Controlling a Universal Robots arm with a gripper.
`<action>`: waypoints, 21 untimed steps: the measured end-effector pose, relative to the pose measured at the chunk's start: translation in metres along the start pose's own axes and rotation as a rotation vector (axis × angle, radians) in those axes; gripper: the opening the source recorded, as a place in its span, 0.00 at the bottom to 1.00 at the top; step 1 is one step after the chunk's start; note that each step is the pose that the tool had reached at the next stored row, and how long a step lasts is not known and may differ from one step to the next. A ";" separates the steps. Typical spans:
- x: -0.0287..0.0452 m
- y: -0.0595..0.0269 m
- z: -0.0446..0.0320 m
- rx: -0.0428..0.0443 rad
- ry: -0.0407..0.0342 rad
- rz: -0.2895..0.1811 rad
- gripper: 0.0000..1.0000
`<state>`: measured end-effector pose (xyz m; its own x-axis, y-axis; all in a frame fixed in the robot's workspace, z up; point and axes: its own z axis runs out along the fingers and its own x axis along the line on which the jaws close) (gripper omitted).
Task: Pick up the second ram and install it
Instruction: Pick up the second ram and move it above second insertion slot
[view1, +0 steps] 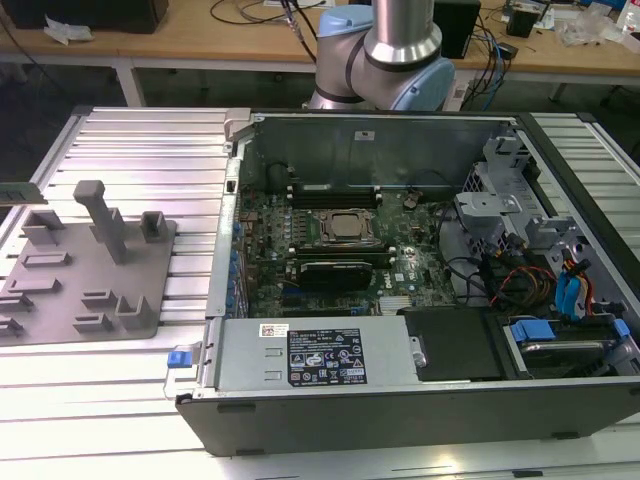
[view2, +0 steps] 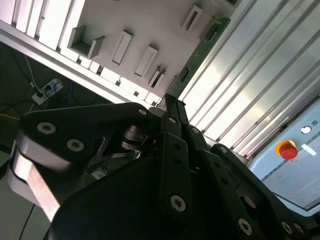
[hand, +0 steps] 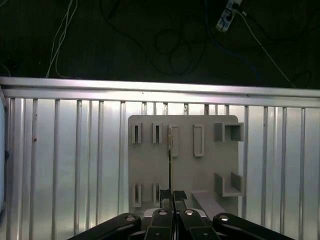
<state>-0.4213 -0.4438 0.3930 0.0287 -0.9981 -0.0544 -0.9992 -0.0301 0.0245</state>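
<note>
You can see the gripper (hand: 172, 196) with its jaws closed on the second ram (view2: 200, 52). The thin greenish stick reaches out edge-on over the grey fixture plate (hand: 185, 175) on the ribbed desk (hand: 65, 150), well apart from the open computer case (view1: 400, 420).

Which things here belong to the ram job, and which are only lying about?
Job: the second ram, held in the tool; the motherboard in the open case; the grey fixture plate.
Lying about: red button; power strip on the floor; desk cables.

Exterior view overlooks the case (view1: 400, 415) — both wrist views share fixture plate (hand: 150, 170) (view2: 155, 22).
</note>
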 end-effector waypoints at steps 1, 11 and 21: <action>0.0000 -0.0025 -0.0002 -0.0003 0.0002 0.000 0.09; 0.0010 -0.0374 -0.0012 -0.0003 0.0002 0.000 0.09; 0.0023 -0.0823 -0.0023 -0.0002 0.0002 0.000 0.09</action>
<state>-0.3389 -0.4438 0.3931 0.0285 -0.9981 -0.0543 -0.9992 -0.0299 0.0248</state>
